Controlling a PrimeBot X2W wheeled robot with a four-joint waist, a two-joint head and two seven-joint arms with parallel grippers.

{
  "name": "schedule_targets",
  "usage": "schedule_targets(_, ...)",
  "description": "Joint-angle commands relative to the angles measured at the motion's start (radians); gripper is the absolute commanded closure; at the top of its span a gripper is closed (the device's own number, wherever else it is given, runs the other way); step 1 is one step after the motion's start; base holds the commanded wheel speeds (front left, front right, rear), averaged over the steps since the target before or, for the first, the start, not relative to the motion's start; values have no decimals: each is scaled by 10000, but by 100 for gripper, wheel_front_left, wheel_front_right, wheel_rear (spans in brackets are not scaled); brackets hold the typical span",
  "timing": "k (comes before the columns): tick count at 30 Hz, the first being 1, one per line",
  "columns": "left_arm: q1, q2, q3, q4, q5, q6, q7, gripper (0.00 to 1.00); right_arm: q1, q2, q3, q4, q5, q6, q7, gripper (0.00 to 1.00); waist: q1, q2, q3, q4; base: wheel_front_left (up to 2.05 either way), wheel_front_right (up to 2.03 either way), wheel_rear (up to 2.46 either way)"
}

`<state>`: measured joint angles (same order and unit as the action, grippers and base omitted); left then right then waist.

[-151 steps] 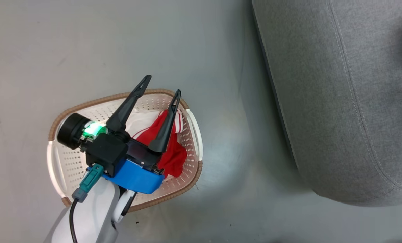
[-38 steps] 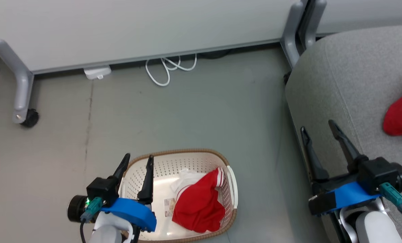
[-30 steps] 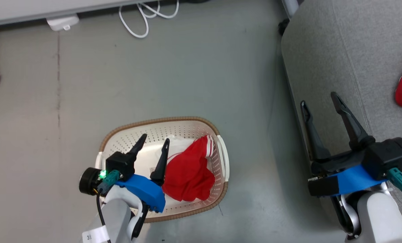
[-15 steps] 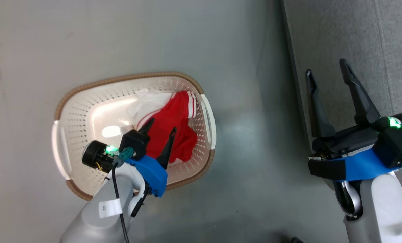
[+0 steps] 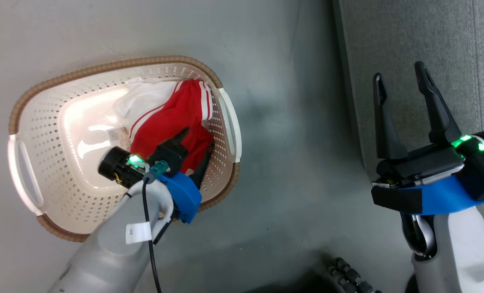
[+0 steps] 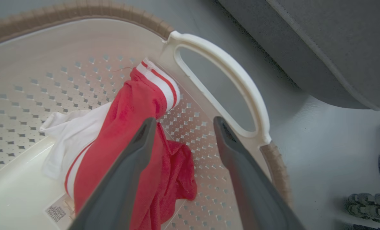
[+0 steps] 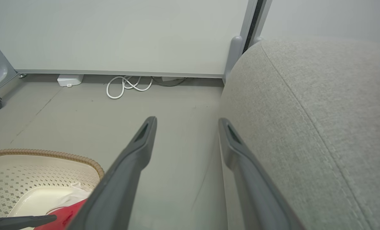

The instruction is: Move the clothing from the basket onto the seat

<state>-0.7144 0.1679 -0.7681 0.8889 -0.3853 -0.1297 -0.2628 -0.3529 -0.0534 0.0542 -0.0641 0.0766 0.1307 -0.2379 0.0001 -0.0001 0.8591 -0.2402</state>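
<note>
The clothing (image 5: 166,122) lies in the basket (image 5: 103,67), bunched against the end wall nearest the seat (image 5: 408,40). It is a bright-red soft garment, crumpled into folds, with a white band crossed by a thin red stripe at the hem that leans on the perforated wall. A narrow white line runs along one edge. White fabric (image 5: 142,97) spreads out from under it toward the middle of the basket floor. In the left wrist view the red cloth looks plush and slightly fuzzy, and a loose flap hangs down at its lower end. A small printed label (image 5: 118,134) lies on the basket floor just beside it.

The left pincer (image 5: 198,138) reaches down inside the basket with its two fingers spread wide. One finger crosses over the red cloth and the other stands in front of the wall below the side handle (image 6: 228,76). It grips nothing; whether a finger touches the fabric I cannot tell.

The right pincer (image 5: 399,70) hangs over the edge of the grey seat, fingers wide apart and empty. The basket stands on the grey floor (image 5: 286,162), near the seat but apart from it.
</note>
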Motion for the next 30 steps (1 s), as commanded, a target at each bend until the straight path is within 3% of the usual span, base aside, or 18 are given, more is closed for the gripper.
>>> schedule_targets(1,-268,120,-32,83,78,-9,-30,0,-184,41,4,18,98,1,-53,0,-1,1,168,-108,0,0,0)
schedule_targets(5,-607,140,1,567,247,109,-30,0,-257,39,72,64,300,1,-156,0,-1,1,396,-234,0,0,0)
schedule_targets(19,-1487,53,141,2348,576,1361,-30,0,-431,40,300,238,641,1,-266,0,-1,1,846,-494,0,0,0)
schedule_targets(30,-1872,-80,367,3160,236,1410,-30,0,-479,41,415,304,729,1,-283,0,-1,1,1086,-504,0,0,0)
